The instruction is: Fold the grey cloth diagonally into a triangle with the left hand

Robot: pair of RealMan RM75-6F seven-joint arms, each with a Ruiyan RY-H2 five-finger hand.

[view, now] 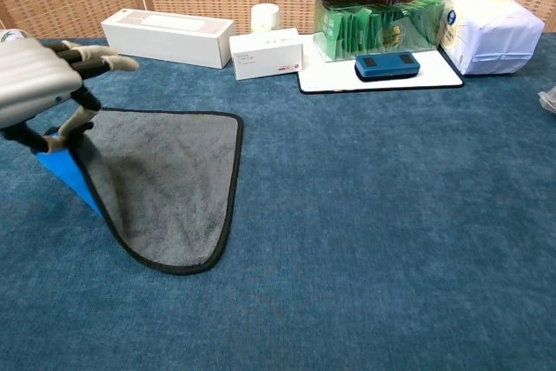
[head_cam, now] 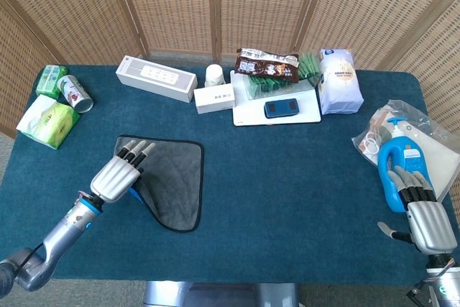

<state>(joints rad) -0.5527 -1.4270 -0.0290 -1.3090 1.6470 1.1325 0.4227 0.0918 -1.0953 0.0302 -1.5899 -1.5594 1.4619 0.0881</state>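
Left hand (view: 39, 80) pinches the grey cloth (view: 165, 184) corner, blue underside showing.

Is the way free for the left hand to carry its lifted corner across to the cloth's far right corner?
Probably yes: the left hand holds the corner up, and the grey cloth lies bare.

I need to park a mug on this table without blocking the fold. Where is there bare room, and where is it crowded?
Bare carpet lies between the grey cloth and the blue bottle, in front of the white tray. The back edge is crowded with boxes and bags. The left hand is lifting the cloth's corner.
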